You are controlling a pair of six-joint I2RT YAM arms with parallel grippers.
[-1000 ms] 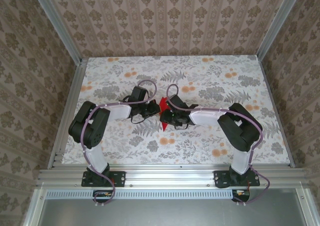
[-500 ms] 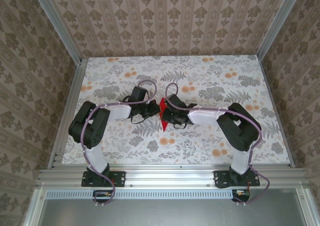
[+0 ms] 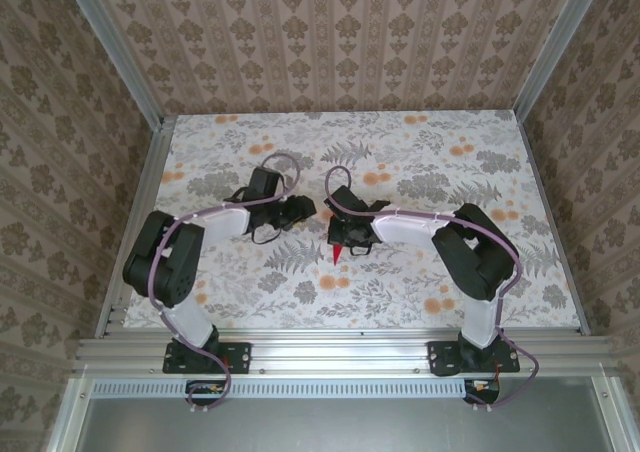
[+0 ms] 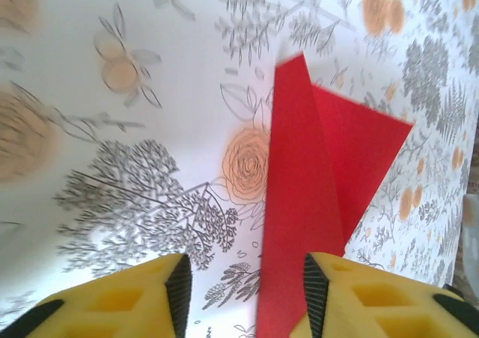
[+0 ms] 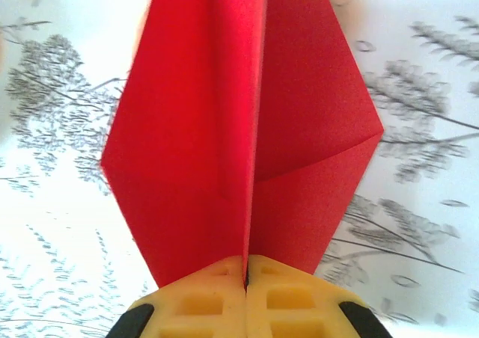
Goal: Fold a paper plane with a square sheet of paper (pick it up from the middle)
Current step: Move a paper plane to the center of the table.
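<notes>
Two sets of jaws face each other near the middle of the floral surface (image 3: 430, 282). The right jaws are pressed together, their yellow pads (image 5: 198, 304) pinching the central crease of the red paper plane (image 5: 187, 128). Its folded flaps fan out ahead of them to either side, over the surface. The left jaws stand spread, yellow pads (image 4: 112, 304) well apart and gripping nothing. A strip of the red paper runs forward from between them, close beside one pad; whether it touches I cannot tell. From above, a red tip pokes out on the near side of the right jaws.
</notes>
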